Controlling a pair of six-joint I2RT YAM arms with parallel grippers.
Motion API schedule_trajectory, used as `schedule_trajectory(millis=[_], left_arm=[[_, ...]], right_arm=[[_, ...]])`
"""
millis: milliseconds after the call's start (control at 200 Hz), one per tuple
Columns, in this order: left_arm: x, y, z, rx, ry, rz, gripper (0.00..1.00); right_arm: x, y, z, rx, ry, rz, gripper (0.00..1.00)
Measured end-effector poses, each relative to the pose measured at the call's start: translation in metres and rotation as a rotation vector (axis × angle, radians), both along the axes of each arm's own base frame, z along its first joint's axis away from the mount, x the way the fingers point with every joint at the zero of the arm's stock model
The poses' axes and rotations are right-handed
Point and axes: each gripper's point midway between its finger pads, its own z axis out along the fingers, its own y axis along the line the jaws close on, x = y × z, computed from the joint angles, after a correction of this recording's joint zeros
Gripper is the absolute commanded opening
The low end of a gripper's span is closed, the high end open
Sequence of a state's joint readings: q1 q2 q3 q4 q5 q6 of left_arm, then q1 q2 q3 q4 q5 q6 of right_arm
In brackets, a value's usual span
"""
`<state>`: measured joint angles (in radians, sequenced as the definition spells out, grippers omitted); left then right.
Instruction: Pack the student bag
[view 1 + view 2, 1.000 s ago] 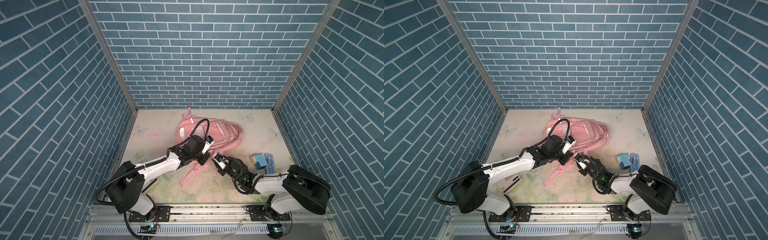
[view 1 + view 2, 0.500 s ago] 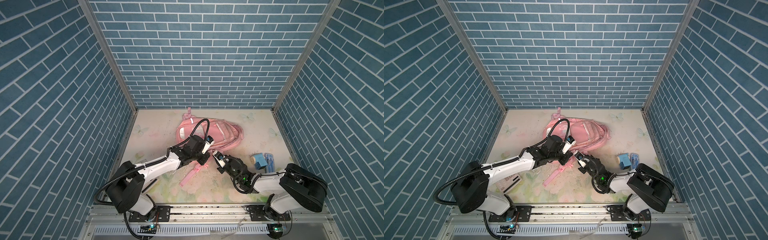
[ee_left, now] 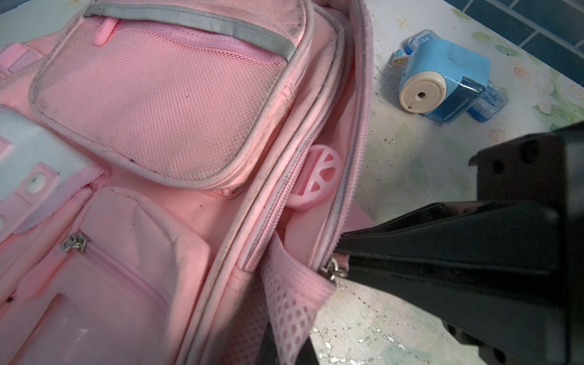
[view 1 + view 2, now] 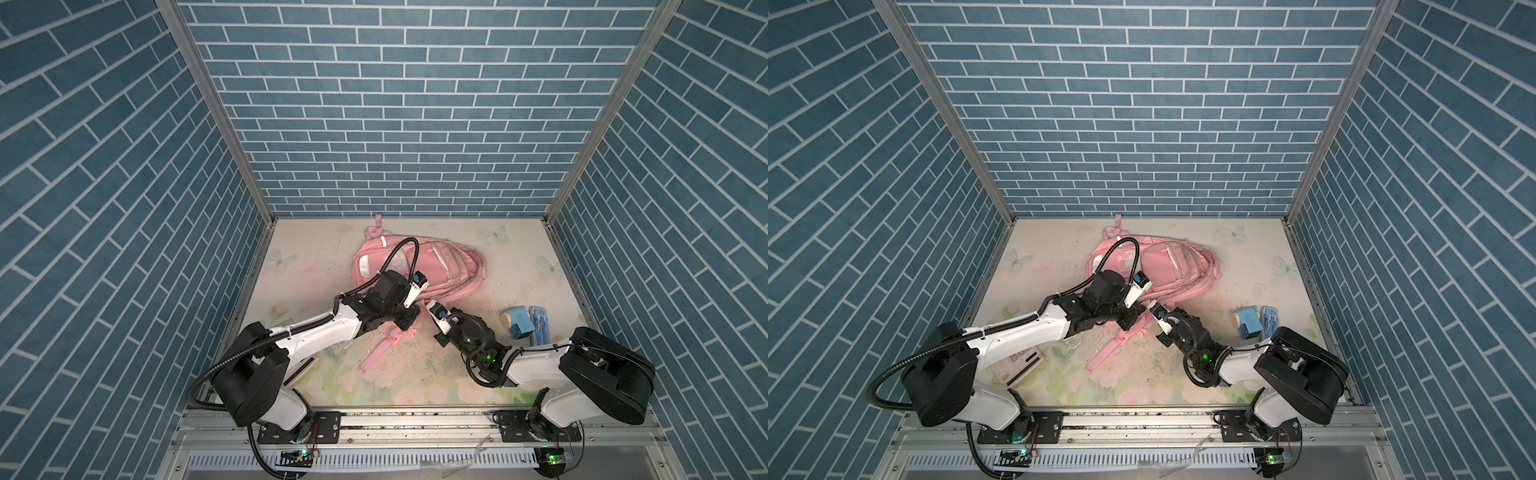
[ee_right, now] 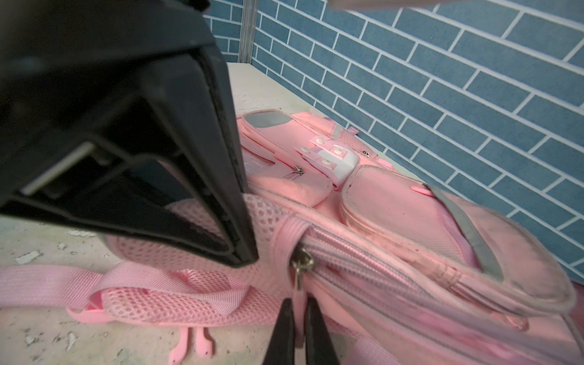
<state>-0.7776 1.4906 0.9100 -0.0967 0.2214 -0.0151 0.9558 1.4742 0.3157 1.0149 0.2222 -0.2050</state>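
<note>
We have the student bag (image 4: 440,266) directly ahead, left gripper (image 3: 343,252) pinched on its edge, right gripper (image 5: 298,316) on its zip pull (image 5: 297,284).

Honestly, nothing here is actually readable. The blue sharpener (image 3: 442,69) has a strip of tiny print along its dark lower edge, but from my left wrist cam it's just a smear. Same story in the top views: the white drawing on the flat blue case (image 4: 539,322), the printed rows on the white card (image 4: 1017,365) under my left arm and the faint print in the student bag (image 4: 1158,266) window pocket are all too small to make out.
</note>
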Motion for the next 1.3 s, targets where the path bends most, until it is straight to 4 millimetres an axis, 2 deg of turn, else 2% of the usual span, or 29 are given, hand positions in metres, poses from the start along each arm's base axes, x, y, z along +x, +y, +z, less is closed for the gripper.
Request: schedule_trajectory(millis=[220, 325, 595, 760, 845, 970, 1245, 1300], left_arm=[[0.0, 0.006, -0.001, 0.051, -0.039, -0.014, 0.0], [-0.002, 0.014, 0.003, 0.091, -0.077, -0.024, 0.0], [-0.003, 0.038, 0.0, 0.168, -0.157, -0.045, 0.0], [0.008, 0.057, -0.007, 0.231, -0.185, -0.068, 0.0], [0.014, 0.067, -0.008, 0.267, -0.21, -0.085, 0.0], [0.022, 0.079, -0.011, 0.296, -0.223, -0.105, 0.0], [0.059, 0.117, -0.029, 0.329, -0.132, -0.036, 0.0], [0.067, 0.125, -0.03, 0.3, -0.095, 0.009, 0.1]], right_arm=[[-0.002, -0.005, 0.002, 0.003, 0.028, -0.011, 0.0], [0.001, -0.013, 0.005, 0.015, 0.064, -0.029, 0.0], [0.021, -0.052, -0.003, 0.081, 0.224, -0.135, 0.0], [0.044, -0.087, -0.009, 0.087, 0.319, -0.257, 0.0], [0.05, -0.093, -0.01, 0.072, 0.351, -0.274, 0.0], [0.045, -0.084, -0.011, 0.062, 0.402, -0.213, 0.0], [0.011, -0.048, -0.028, 0.018, 0.505, -0.037, 0.0], [0.007, -0.038, -0.026, 0.009, 0.509, -0.009, 0.0]])
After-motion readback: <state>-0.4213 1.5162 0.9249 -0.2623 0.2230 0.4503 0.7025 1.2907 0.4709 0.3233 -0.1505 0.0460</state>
